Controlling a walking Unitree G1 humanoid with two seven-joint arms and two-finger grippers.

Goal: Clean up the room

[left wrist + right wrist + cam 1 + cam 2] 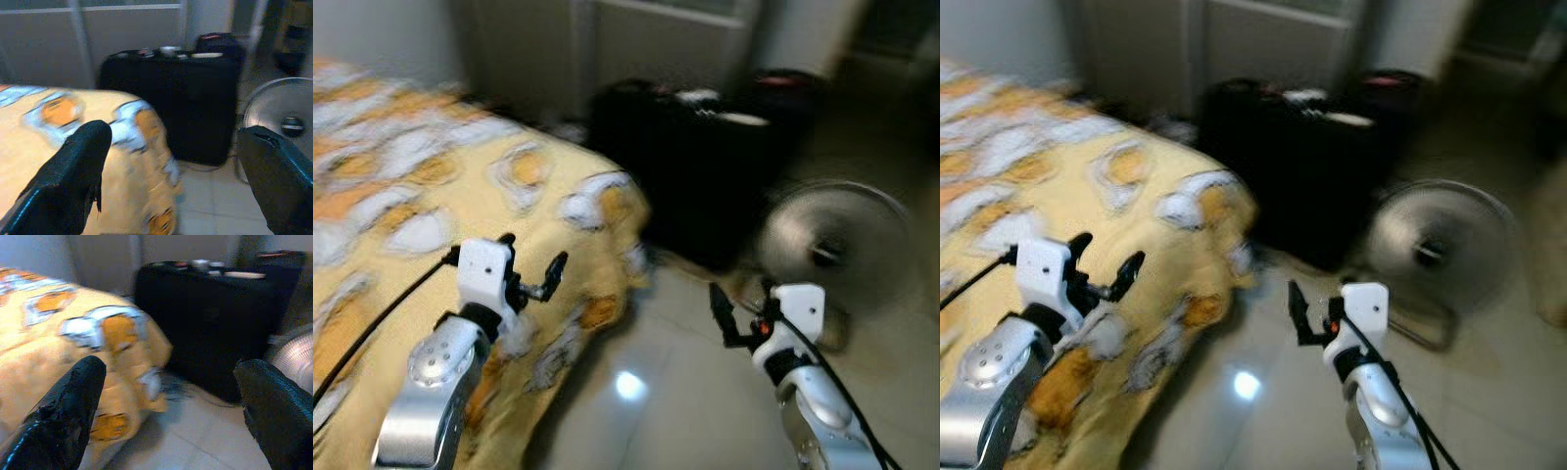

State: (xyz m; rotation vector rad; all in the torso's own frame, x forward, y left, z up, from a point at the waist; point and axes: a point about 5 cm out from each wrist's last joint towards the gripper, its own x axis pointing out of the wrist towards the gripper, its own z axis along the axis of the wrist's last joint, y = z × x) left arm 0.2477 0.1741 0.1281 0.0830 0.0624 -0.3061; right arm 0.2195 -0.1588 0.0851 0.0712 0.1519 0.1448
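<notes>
Yellow and orange fabric takes up the left half of my head view: a blanket point(431, 196) with white and orange patches, draped over the bed and hanging down to the pale tiled floor point(685, 392) at the bed's corner. Everything is smeared with motion blur, so I'm reading shapes more than detail.

Beyond the bed's corner I've got a big black case point(705, 166) standing on the floor against the grey wall, with a few small light items on its top that I can't identify, and a dark bag point(217, 44) sitting just behind its far end. To the right of the case, a round floor fan point(837, 250) with a silver grille stands on the tiles, just beside the case.

My left gripper point(530, 266) is held up over the blanket, near the bed's drooping corner, fingers spread wide with nothing between them. In the left wrist view the blanket corner sits between those two black fingers point(73, 171), the case straight beyond.

My right gripper point(744, 313) hangs over bare floor, between the bed's corner and the fan, well apart from the blanket. Its wrist view shows the fingers point(68, 406) splayed wide too, empty, framing the hanging blanket edge and the case.
</notes>
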